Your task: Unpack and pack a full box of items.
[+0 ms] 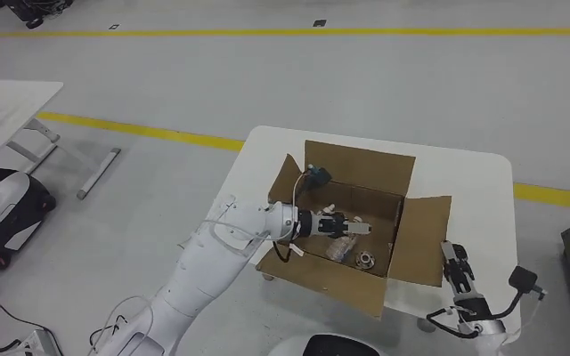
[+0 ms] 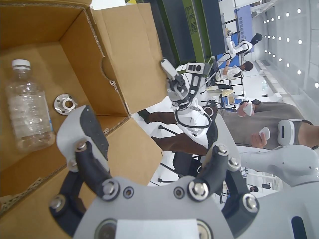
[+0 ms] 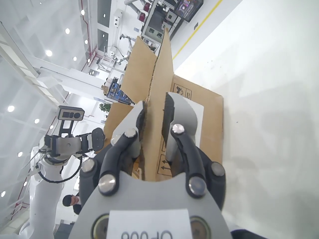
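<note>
An open cardboard box (image 1: 356, 182) stands on the white table (image 1: 472, 178). Inside it lie a clear plastic bottle (image 2: 27, 110) with a white cap and a small round metal flange (image 2: 64, 103); the top view shows the bottle (image 1: 339, 252) and the flange (image 1: 363, 260) on the box floor. My left gripper (image 1: 352, 229) is held open above the box, holding nothing; its fingers (image 2: 83, 123) are spread wide. My right gripper (image 3: 154, 110) is open and straddles the edge of the box's right flap (image 3: 159, 75). One finger touches the cardboard, the other stands slightly off it.
The box's four flaps stand open, the right flap (image 1: 426, 238) next to my right gripper (image 1: 456, 265). Bare table lies behind and to the right of the box. A second table (image 1: 22, 102) stands far left. People stand beyond the table.
</note>
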Robot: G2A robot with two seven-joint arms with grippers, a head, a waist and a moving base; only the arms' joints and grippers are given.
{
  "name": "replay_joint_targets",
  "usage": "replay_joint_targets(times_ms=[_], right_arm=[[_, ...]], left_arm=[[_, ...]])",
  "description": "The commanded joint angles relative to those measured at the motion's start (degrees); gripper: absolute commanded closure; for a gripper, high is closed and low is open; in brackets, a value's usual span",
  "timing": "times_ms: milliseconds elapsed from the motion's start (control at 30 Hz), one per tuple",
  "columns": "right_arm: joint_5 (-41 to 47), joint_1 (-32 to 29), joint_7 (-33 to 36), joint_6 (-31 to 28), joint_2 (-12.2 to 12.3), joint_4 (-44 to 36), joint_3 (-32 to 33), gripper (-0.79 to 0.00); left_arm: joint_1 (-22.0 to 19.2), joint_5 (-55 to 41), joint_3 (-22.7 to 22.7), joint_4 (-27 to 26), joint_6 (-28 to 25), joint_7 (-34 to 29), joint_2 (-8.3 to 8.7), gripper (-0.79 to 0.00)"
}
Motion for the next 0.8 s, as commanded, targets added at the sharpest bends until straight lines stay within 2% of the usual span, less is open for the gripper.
replay_joint_targets(times_ms=[0, 133, 167, 200, 233, 267, 300, 400, 500, 767], right_arm=[[-0.8, -1.1, -1.7, 0.0, 0.1, -1.5, 1.9, -0.785], [-6.6, -3.9, -5.5, 0.4, 0.5, -5.1, 6.7, -0.785], [-8.6, -4.6, -6.8, 0.7, 0.6, -6.0, 7.9, -0.754], [-11.1, -5.3, -8.2, 1.2, 0.6, -6.7, 9.1, -0.588], [-13.7, -6.0, -9.5, 2.0, 0.7, -7.3, 10.1, -0.342], [-16.0, -6.6, -10.9, 2.8, 0.7, -7.8, 10.9, -0.055], [-17.8, -7.2, -12.0, 3.6, 0.7, -8.2, 11.4, 0.0], [-23.2, -8.5, -14.4, 6.5, 0.6, -8.9, 12.2, 0.0], [-27.8, -9.1, -14.0, 9.2, 0.5, -9.0, 11.9, 0.0], [-27.8, -9.1, -14.0, 9.2, 0.5, -9.0, 11.9, 0.0]], left_arm=[[-1.5, 3.3, 2.2, 0.8, 1.9, 1.1, -0.23, -0.785], [-5.3, 11.2, 6.9, 3.9, 5.5, 2.8, -0.76, -0.785], [-6.2, 12.8, 7.9, 4.9, 6.3, 3.3, -0.94, -0.785], [-7.1, 14.4, 8.9, 5.9, 7.0, 3.9, -1.11, -0.785], [-8.0, 16.4, 10.0, 6.8, 7.6, 4.2, -1.27, -0.785], [-8.8, 18.1, 11.1, 7.8, 8.0, 4.5, -1.45, -0.785], [-9.6, 19.4, 12.2, 8.8, 8.3, 4.9, -1.66, -0.785], [-10.6, 20.5, 13.5, 10.2, 8.9, 4.6, -1.94, -0.785], [-10.6, 20.5, 13.5, 10.2, 8.9, 4.6, -1.94, -0.785], [-10.6, 20.5, 13.5, 10.2, 8.9, 4.6, -1.94, -0.785]])
